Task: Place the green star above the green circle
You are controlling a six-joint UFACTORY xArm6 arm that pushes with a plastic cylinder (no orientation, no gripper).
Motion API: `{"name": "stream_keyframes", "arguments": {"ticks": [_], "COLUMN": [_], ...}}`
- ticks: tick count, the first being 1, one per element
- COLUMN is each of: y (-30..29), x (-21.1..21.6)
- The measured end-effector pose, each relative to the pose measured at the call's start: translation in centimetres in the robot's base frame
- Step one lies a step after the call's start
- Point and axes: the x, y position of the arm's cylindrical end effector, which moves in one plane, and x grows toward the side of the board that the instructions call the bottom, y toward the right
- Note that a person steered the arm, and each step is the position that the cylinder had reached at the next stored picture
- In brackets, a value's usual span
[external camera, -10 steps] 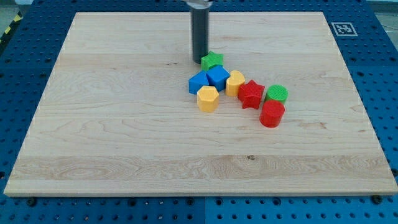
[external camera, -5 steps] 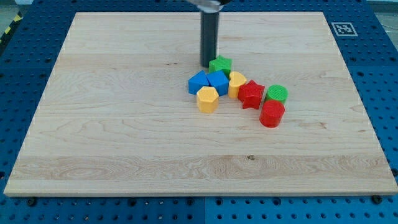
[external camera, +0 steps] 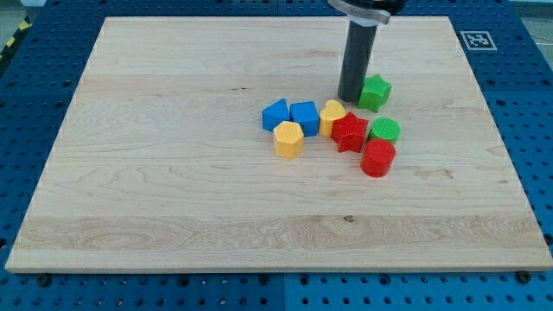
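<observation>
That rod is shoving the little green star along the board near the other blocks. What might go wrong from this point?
1. My tip sits at the view's left of the green star, off its centre perhaps; the star could spin or slip aside.
2. The star already lies above the green circle, slightly to the view's left. Pushing further right could overshoot it.
3. The red star and yellow block lie just below my tip; a downward correction could knock them into the circle.

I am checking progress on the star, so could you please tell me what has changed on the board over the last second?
My tip slid toward the view's right, pushing the green star from beside the blue blocks to just above the green circle. The other blocks kept their places.
</observation>
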Motion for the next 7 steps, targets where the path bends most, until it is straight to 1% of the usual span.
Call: {"name": "stream_keyframes", "arguments": {"ticks": [1, 2, 3, 4, 5, 6, 7], "y": [-1.2, 0.3, 3.4, 3.5, 3.5, 3.5, 1.9], "x": [-2.2, -5.9, -5.3, -0.9, 1.0, -1.5, -1.5]}}
